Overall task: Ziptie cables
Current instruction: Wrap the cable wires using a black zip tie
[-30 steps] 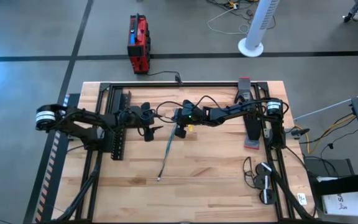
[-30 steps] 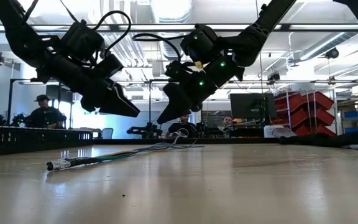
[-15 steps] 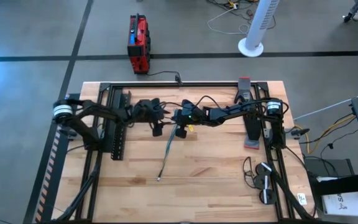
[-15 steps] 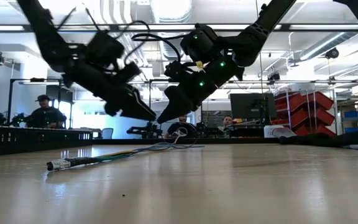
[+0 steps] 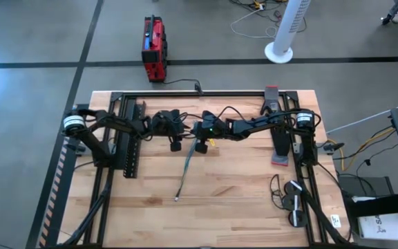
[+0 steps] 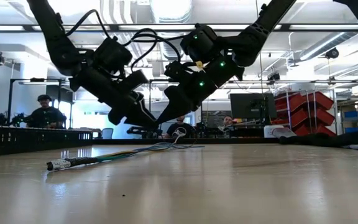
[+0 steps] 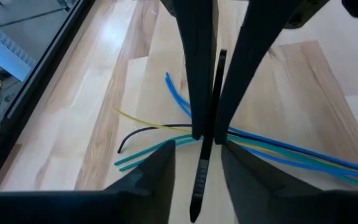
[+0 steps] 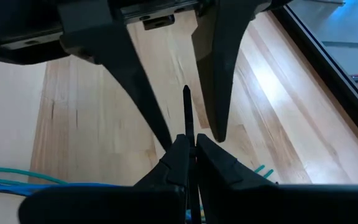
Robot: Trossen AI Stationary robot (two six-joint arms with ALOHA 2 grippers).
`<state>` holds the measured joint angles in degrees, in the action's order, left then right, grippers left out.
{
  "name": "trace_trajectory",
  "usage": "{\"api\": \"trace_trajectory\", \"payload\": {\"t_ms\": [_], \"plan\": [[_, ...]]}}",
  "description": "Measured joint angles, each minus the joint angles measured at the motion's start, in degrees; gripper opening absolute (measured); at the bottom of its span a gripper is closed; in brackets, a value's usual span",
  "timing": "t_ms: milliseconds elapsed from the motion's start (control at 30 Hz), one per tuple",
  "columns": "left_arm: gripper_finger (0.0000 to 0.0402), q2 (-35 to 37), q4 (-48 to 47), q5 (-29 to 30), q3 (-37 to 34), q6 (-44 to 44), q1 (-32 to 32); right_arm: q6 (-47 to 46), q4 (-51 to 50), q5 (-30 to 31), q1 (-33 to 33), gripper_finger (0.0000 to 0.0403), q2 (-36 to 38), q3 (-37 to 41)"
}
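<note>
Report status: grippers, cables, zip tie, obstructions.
Right gripper shut on zip tie, mid-air. Left gripper open around the tie. Cables loose on table. Nothing in the way.

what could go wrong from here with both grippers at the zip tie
1. The right gripper pinches the zip tie while the left gripper's open fingers straddle it; letting go early would likely drop it.
2. The two grippers sit tip to tip, so a small misalignment may knock them together.
3. The cables lie fanned out below; a loop could miss some.
</note>
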<state>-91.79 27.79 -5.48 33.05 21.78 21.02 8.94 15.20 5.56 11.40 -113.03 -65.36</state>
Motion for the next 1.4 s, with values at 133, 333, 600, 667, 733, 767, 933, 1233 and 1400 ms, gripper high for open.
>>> {"api": "trace_trajectory", "payload": {"t_ms": [133, 333, 600, 667, 733, 767, 933, 1233, 1400], "plan": [[0.0084, 0.00, -0.33, 0.00, 0.47, -0.72, 0.00, 0.12, -0.03, 0.05, 0.00, 0.0003, 0.01, 0.00], [0.0016, 0.00, -0.97, 0.04, 0.89, -0.90, 0.00, 0.10, -0.34, 0.16, 0.00, 0.0003, 0.09, 0.00], [0.0001, 0.03, -1.99, 0.35, 0.88, -1.05, -0.06, -0.27, -1.81, -0.20, 0.00, 0.0003, 0.09, -0.06], [0.0001, 0.58, -2.35, 0.37, 0.29, -1.07, 0.00, -0.46, -2.28, -0.23, 0.00, 0.0003, 0.09, -0.05], [0.0000, 1.20, -2.33, 0.45, -0.21, -1.07, 0.08, -0.99, -2.52, -0.22, 0.00, 0.0003, 0.09, 0.00], [0.0000, 1.70, -2.38, 0.46, -0.61, -1.07, 0.21, -1.19, -2.53, -0.23, 0.00, 0.0003, 0.09, 0.03], [0.0000, 5.11, -3.18, 1.68, -2.89, -1.33, 1.75, -1.45, -2.47, -0.15, 0.00, 0.0003, 0.09, 0.13], [0.0001, 15.11, -3.51, 3.13, -10.26, -2.89, 6.94, -2.21, -2.86, -0.07, -0.02, 0.0003, 0.07, 0.87], [0.0000, 19.70, -3.29, -0.19, -12.78, -3.26, 7.58, -2.37, -2.65, -0.04, -0.02, 0.0003, 0.07, 0.98]]}}
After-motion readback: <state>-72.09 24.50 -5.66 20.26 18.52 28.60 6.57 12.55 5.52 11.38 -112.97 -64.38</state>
